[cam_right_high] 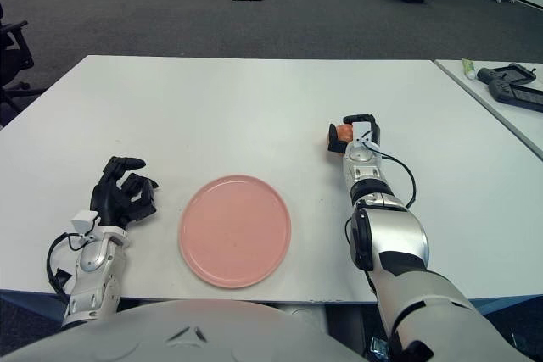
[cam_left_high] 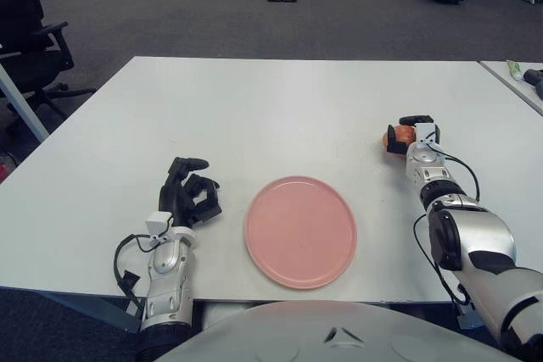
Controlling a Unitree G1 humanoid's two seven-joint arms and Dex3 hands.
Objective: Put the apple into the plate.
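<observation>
Right robot hand (cam_left_high: 409, 135) is clamped on the apple (cam_left_high: 397, 136), held low over the white bench (cam_left_high: 254, 108), well right of and beyond the pink plate (cam_left_high: 300, 231). Bare bench surface lies between them. Left robot hand (cam_left_high: 192, 196) is seen left of the plate, fingers loosely curled, nothing held.

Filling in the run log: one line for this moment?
right hand: shut on apple | plate: bare | left hand: idle, left of plate

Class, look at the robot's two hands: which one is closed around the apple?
The right hand, far right of the plate, grips the apple. The left hand is left of the plate, fingers curled around nothing.
</observation>
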